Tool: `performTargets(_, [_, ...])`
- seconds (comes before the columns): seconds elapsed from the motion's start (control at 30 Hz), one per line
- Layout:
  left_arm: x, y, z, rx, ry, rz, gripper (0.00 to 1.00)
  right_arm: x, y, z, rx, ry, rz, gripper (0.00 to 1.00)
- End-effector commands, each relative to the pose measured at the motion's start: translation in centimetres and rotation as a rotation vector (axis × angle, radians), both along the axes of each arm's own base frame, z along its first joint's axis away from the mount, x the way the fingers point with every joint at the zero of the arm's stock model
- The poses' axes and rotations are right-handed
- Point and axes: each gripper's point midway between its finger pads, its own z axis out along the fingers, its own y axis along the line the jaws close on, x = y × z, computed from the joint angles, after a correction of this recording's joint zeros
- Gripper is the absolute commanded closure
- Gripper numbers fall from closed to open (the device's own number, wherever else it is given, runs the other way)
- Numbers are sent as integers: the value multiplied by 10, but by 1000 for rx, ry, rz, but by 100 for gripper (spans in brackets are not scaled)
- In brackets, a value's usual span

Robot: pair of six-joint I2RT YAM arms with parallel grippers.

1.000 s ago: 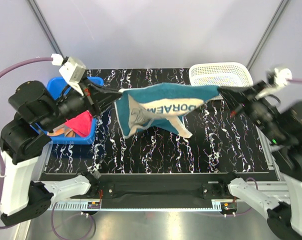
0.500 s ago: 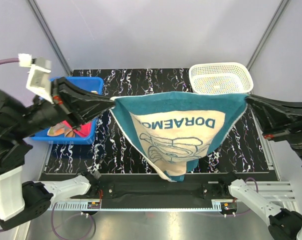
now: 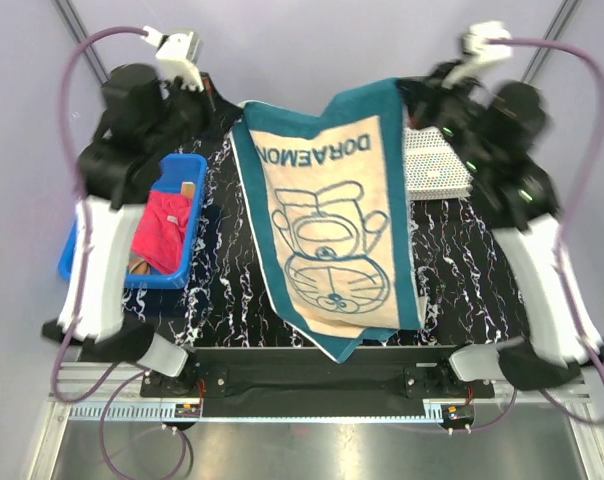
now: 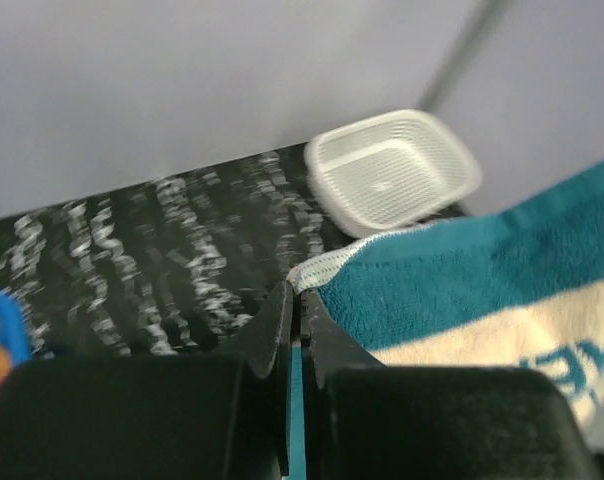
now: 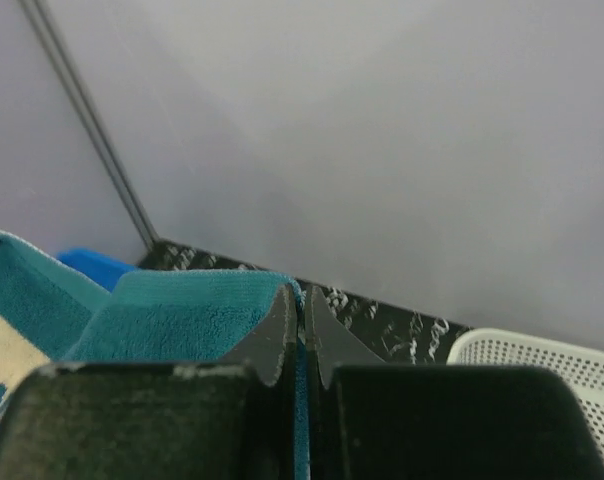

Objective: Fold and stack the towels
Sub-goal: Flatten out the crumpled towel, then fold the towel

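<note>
My left gripper (image 4: 295, 305) and right gripper (image 5: 302, 310) are pinched tight on thin corners of the teal towel (image 3: 332, 230) hanging below; one slip and it drops crumpled.

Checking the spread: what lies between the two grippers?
The teal towel, its top edge slung between left gripper and right gripper, seen in the top view.

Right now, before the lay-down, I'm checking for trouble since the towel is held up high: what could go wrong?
1. Both jaws pinch only thin corner edges of the teal towel; one may slip.
2. Its lower tip overlaps the near black rail in the top view, so it may land partly off the table.
</note>
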Motion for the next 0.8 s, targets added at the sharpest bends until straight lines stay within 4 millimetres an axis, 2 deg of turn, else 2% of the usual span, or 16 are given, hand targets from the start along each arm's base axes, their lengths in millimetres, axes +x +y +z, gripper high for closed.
performTargets(0.0, [80,20,-17,-12,0,78,100,91,8,-37,-90,50,-49,100])
performTargets(0.03, [113,17,-44,-9,55,70,100,106,10,-35,-85,38,-40,100])
performTargets(0.07, [132,26,-40,-25,26,81,100,138,18,-63,-106,85,-30,100])
performTargets(0.1, [146,24,-48,-28,34,58,100,154,20,-72,-117,92,-10,100])
performTargets(0.13, [175,23,-74,-20,75,55,100,166,21,-68,-120,65,-10,100])
performTargets(0.17, [190,26,-78,-19,60,55,100,193,28,-96,-138,103,-1,100])
performTargets(0.2, [198,23,-77,-26,41,28,100,205,30,-98,-139,81,14,100])
performTargets(0.23, [215,21,-97,-26,66,16,100,214,34,-105,-142,76,21,100])
performTargets(0.27, [226,24,-97,-33,40,17,100,232,39,-123,-157,87,27,100])
performTargets(0.33, [238,22,-111,-38,46,-5,100,247,44,-127,-167,48,33,100])
performTargets(0.37, [243,23,-109,-40,23,-7,100,260,47,-145,-179,62,32,100])
performTargets(0.57, [256,23,-137,3,25,-28,100,287,42,-167,-222,29,8,100])
performTargets(0.77, [264,22,-153,11,32,-39,100,294,44,-160,-264,-70,19,100])
